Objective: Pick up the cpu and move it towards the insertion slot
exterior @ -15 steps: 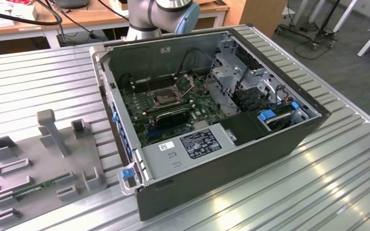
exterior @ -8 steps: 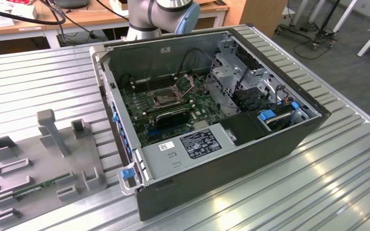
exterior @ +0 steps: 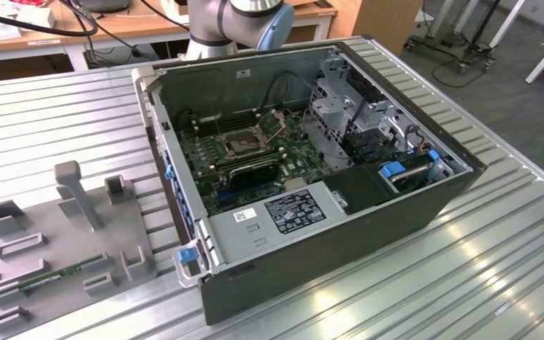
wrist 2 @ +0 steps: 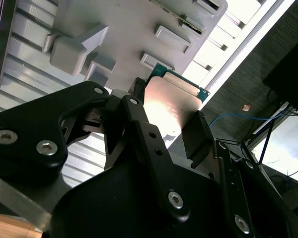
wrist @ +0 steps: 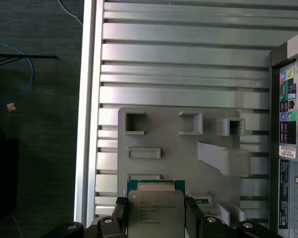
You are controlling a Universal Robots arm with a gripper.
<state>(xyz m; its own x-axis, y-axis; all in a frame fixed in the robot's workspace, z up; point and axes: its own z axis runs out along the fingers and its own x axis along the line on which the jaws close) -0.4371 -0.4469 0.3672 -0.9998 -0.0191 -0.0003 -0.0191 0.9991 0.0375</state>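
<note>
Tool (wrist: 156,217), black, two-finger: closed on opposite edges of the cpu (wrist: 155,210), a flat square chip with a silvery-beige metal lid and green rim. The grip shows in both wrist views. The chip hangs over the grey moulded fixture plate (wrist: 164,131), apparently clear of it, near the railed edge of the desk (wrist: 179,49).

Judgement: you are in the carry. Keep the chip level and squeeze its edges only; a tilt would likely spoil the seating.

The open dark-grey computer case (exterior: 348,241) stands just beside the plate. The insertion slot (exterior: 239,145), a silver-framed square socket with a dark centre on green board, lies deep inside it.

Room: the case walls ring the board. A metal drive cage (exterior: 343,117) crowds the socket on the exterior view's right. Black cables (exterior: 282,88) hang beyond. Approach from above, not across the rim.
</note>
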